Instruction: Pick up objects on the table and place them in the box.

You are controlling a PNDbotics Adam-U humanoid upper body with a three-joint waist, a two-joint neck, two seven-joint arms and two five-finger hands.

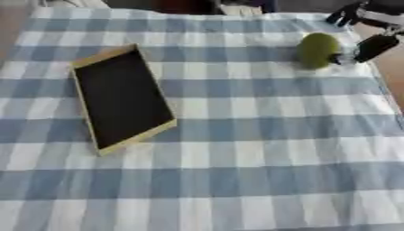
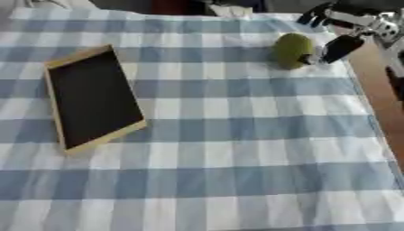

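A green rounded object (image 1: 317, 50) sits on the checked cloth at the far right of the table. My right hand (image 2: 361, 20) comes in from the upper right corner and is open. Its dark thumb (image 2: 339, 47) lies against the object's right side, while the fingers (image 2: 312, 16) spread above and behind it, apart from it. The box (image 1: 103, 56), a shallow tray with a pale wooden rim and black floor, lies slantwise at the left with nothing in it. My left hand does not show.
The blue-and-white checked cloth (image 1: 236, 171) covers the whole table. The table's right edge (image 2: 371, 99) runs close beside the green object, with brown floor beyond. Something white (image 2: 229, 10) lies at the far edge.
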